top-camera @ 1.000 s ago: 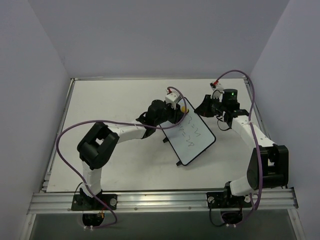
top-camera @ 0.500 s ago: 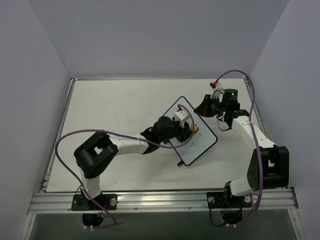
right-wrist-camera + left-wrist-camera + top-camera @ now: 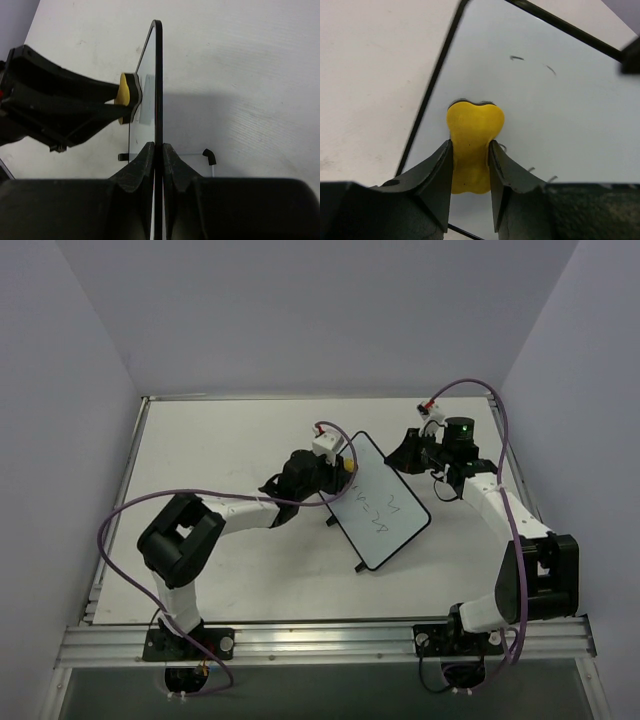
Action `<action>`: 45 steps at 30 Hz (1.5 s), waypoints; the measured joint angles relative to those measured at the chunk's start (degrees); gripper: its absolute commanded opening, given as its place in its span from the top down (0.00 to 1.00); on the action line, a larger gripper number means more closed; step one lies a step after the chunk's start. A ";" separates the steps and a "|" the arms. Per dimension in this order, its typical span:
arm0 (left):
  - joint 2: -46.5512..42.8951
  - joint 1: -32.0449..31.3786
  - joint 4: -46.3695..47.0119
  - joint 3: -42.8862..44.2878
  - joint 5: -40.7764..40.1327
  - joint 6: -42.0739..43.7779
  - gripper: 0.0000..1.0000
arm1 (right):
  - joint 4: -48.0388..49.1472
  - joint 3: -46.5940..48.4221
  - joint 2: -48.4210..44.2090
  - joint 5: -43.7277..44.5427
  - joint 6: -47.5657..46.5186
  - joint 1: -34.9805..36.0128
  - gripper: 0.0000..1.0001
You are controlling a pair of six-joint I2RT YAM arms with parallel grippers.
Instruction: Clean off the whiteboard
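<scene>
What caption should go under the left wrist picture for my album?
Left gripper presses a yellow bone-shaped eraser against the white black-framed whiteboard.

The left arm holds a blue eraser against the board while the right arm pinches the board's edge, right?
Nearly. The eraser is yellow, not blue, as the left wrist view shows. The left gripper does hold it against the whiteboard, and the right gripper pinches its edge.

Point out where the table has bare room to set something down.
Free: on the table, the far-left stretch between back edge and left arm, and the near strip between whiteboard and front rail. Crowded: the board's far corner, where the left gripper holds the eraser and the right gripper clamps the edge.
</scene>
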 measured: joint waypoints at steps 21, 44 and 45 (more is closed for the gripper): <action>4.52 2.19 -8.68 14.75 1.79 3.08 0.98 | -0.09 0.00 -0.52 -0.35 -0.02 0.37 1.00; 1.22 -1.46 -8.17 8.41 0.26 4.92 0.98 | -0.81 0.00 -0.52 1.29 -0.46 0.35 1.00; 1.25 -0.50 -8.33 8.41 -0.20 4.74 0.98 | -0.72 0.00 -0.52 1.03 -0.46 0.39 1.00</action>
